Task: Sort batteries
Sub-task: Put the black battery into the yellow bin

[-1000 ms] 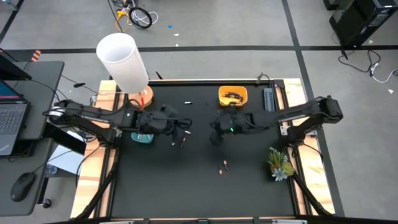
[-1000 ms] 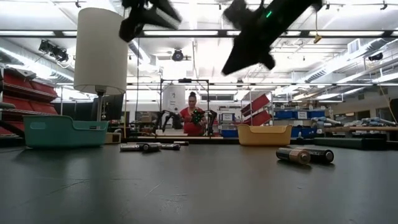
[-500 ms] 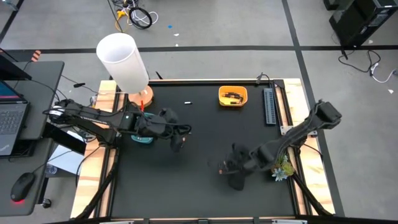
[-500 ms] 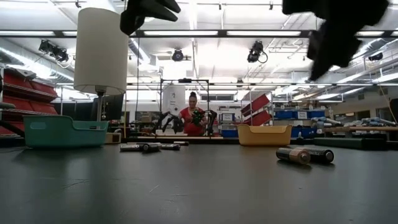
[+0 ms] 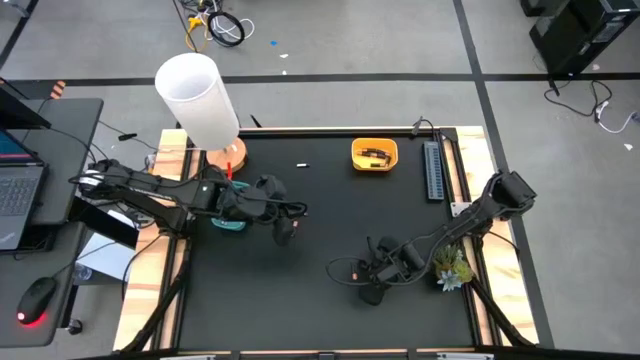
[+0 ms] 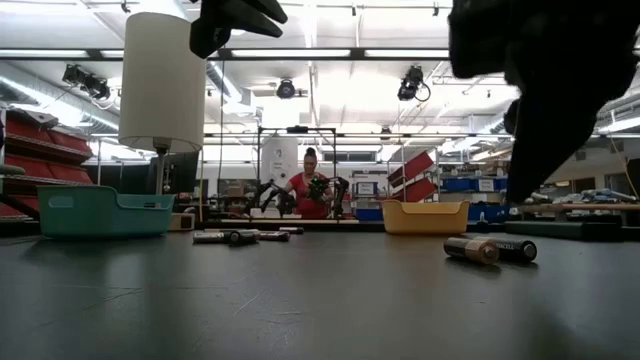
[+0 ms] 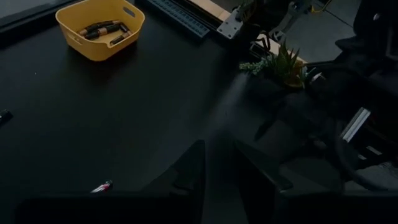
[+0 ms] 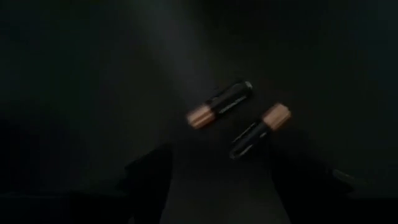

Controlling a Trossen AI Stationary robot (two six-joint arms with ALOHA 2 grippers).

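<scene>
Right gripper (image 8: 214, 180): it hangs low over the black table (image 5: 320, 310), near the front. Its two fingers (image 8: 149, 177) are wide apart and hold nothing.
Two dark batteries (image 8: 217, 104): they lie flat on the table just ahead of the right fingers. Each has a copper end. The pair shows in the low view too (image 6: 490, 249).
Way they lie: in the right wrist view both batteries sit slanted across the gap of the fingers. They are side by side, close, but not touching. The nearer one (image 8: 256, 132) points its dark end at the gap.
Which arm is nearer: the right one, by far. It is almost on top of them.
Next move, my guess: turn the wrist a bit so the fingers go across one battery, not along it, then go down and squeeze.
Room to move: bare table lies all around the pair. The green plant (image 5: 450, 265) stands off to the side by the right edge, clear of the fingers.
Left gripper (image 5: 285, 226): it waits near the teal bin (image 5: 229, 221) on the left side. Its fingers hold nothing. A few more batteries (image 6: 235, 236) lie under it.
Yellow bin (image 5: 374, 154): far from the right fingers, at the back of the table. It already has dark batteries inside.
Watch out: closing on both at once could make one roll away.
</scene>
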